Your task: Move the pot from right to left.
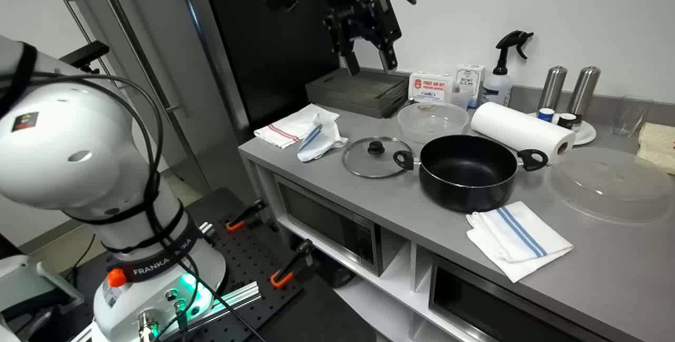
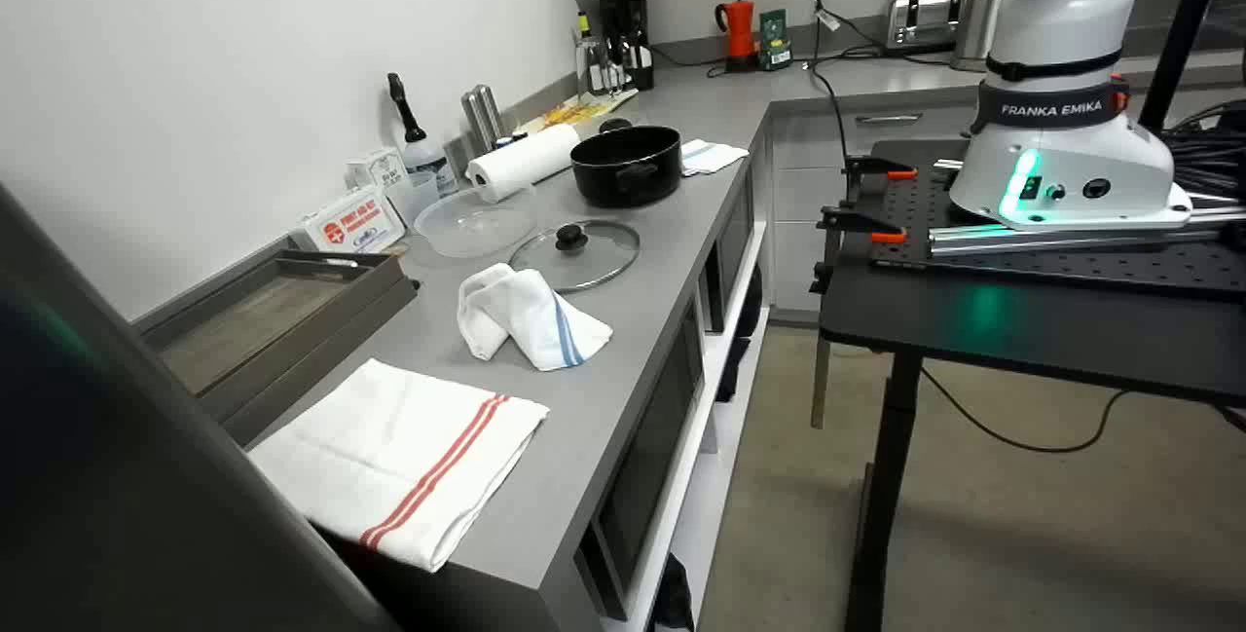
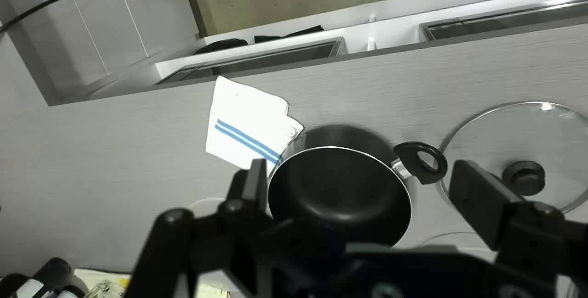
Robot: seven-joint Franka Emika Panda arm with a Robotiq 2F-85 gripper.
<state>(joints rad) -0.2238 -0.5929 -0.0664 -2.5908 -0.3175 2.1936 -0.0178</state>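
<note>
The pot [image 1: 466,173] stands upright on the counter [image 1: 606,257], right of centre in an exterior view. In the wrist view, it is located below and right of centre, within the span between my jaws; the body of my gripper [image 1: 370,63] covers part of its lower edge. My jaws are set wide apart. One side handle [image 3: 419,164] extends to the right, toward my finger [image 3: 480,199] on that side of the frame. In an exterior view, I hang at upper centre, higher than the pot and well apart from it. In the wrist view, the glass lid [image 3: 562,144] lies flat at the right, and a folded blue-striped towel [image 3: 248,112] lies just beside the pot, at its upper left; whether lid and handle touch, I cannot tell. A paper towel roll [image 1: 517,127] lies behind the pot
</note>
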